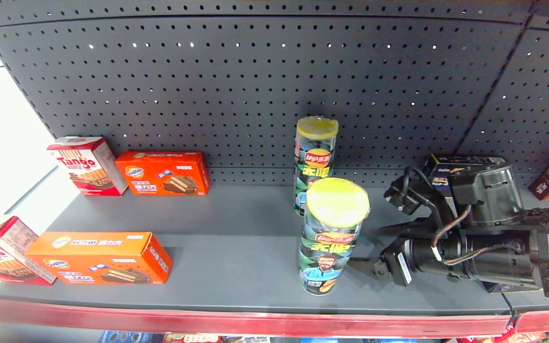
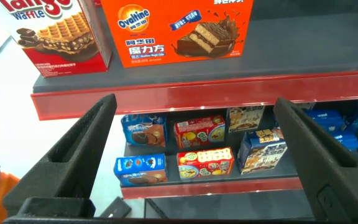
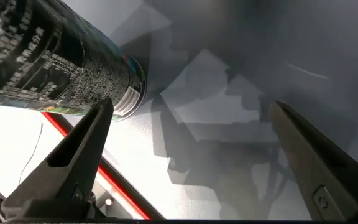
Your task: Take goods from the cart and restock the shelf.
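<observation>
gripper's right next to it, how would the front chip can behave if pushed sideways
The front chip can stands tall and narrow on the shelf, so a high push would probably tip it. Being round, it would likely roll once down. Its glossy wrap looks slippery for the open right gripper beside it.

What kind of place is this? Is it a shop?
Probably a shop: a dark pegboard shelf with a red front strip, chip cans and snack boxes lined up facing out.
</observation>
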Available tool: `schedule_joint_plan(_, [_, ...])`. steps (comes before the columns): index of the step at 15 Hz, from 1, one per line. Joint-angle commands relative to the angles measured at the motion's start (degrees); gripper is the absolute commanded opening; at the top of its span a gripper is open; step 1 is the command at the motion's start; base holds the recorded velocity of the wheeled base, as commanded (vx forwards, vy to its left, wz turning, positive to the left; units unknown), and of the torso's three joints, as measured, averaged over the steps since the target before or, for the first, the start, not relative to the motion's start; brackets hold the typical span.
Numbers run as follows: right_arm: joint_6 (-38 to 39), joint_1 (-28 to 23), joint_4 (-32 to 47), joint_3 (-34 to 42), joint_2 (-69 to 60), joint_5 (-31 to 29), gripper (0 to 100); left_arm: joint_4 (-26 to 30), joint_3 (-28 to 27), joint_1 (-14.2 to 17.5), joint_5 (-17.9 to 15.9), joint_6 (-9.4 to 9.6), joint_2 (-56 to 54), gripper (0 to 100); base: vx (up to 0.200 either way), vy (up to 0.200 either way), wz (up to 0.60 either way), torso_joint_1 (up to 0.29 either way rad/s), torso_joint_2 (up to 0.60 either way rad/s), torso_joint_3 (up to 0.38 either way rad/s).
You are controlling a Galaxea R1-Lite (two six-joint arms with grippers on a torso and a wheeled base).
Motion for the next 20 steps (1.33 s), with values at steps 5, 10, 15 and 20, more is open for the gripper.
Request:
schedule_joint_plan(5, [-0.01,0.01,-1.0,0.13,0.44,0.03,100,-0.01,0.0,0.0,0.05,0.0,0.07,100,0.0,0.0,0.0,0.0,0.0,0.0])
schedule_joint_plan(10, [-0.01,-0.08,-1.0,0.13,0.52,0.03,100,-0.01,0.0,0.0,0.05,0.0,0.07,100,0.0,0.0,0.0,0.0,0.0,0.0])
schedule_joint_plan(15, [-0.01,-0.08,-1.18,-0.22,1.32,0.03,100,-0.01,0.0,0.0,0.05,0.0,0.07,100,0.0,0.0,0.0,0.0,0.0,0.0])
schedule_joint_plan(20, [0.08,-3.42,-1.26,0.39,-4.93,-0.05,100,-0.01,0.0,0.0,0.05,0.0,0.07,100,0.0,0.0,0.0,0.0,0.0,0.0])
